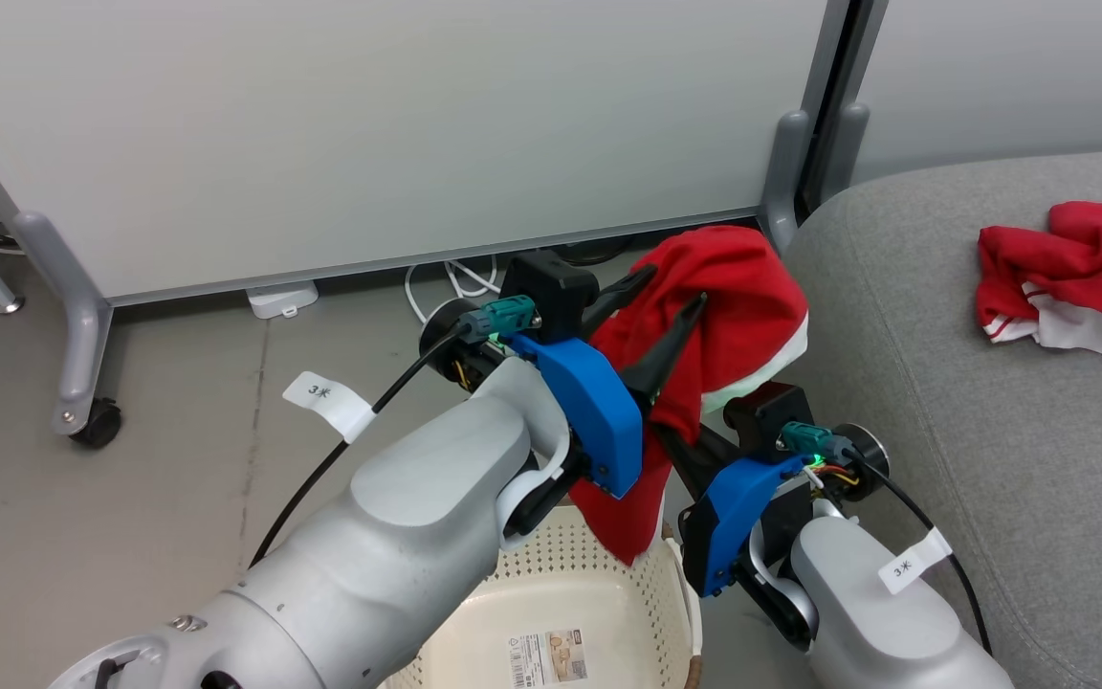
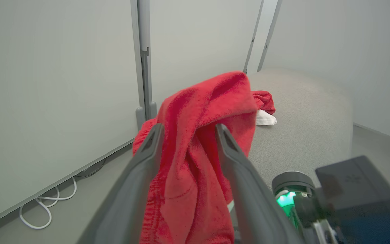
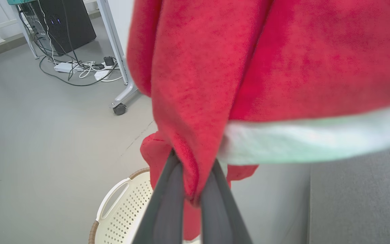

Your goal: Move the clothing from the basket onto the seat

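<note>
One red garment of the clothing (image 1: pixel 723 306) hangs in the air above the basket (image 1: pixel 599 584), beside the seat's (image 1: pixel 943 402) left edge. My right gripper (image 3: pixel 191 191) is shut on a fold of it, and the cloth's white trim (image 3: pixel 317 142) drapes over to the right. My left gripper (image 2: pixel 188 130) stands open, its two fingers apart with the red cloth hanging loosely between them. A second red and white garment (image 1: pixel 1072 277) lies crumpled on the grey seat. The cream basket's (image 3: pixel 120 206) inside shows only its label.
A white partition panel (image 1: pixel 398 124) on grey wheeled legs (image 1: pixel 82 364) stands just behind the arms. White cables (image 1: pixel 455 279) lie on the floor under it. A black computer case (image 3: pixel 66 23) and more cables sit farther off on the grey floor.
</note>
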